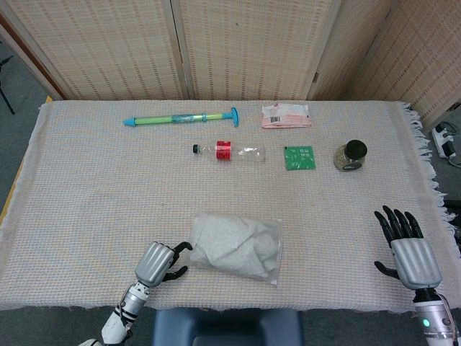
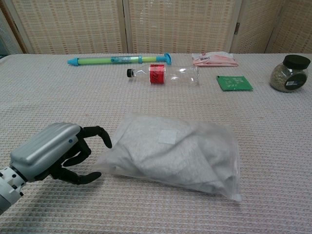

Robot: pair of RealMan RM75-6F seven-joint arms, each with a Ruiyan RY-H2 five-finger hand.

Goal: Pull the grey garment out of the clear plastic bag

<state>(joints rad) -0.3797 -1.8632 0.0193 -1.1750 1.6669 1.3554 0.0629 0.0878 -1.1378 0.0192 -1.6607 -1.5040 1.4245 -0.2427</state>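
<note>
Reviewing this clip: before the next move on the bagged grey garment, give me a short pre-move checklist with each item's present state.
1. Left hand pinches the clear plastic bag edge: not ok, fingers apart.
2. Grey garment out of bag: not ok, fully inside.
3. Right hand free to help: ok, fingers spread, far from bag.
4. Which end of the bag opens: cannot tell.
5. Bottle and other items away from the bag: ok.

Our left hand (image 2: 53, 155) lies low at the near edge, its black fingers (image 2: 95, 134) curled but apart, silver back up, forearm angling off below. Our right hand (image 1: 407, 249) is held above the table far to the right, fingers spread apart, holding nothing.
</note>
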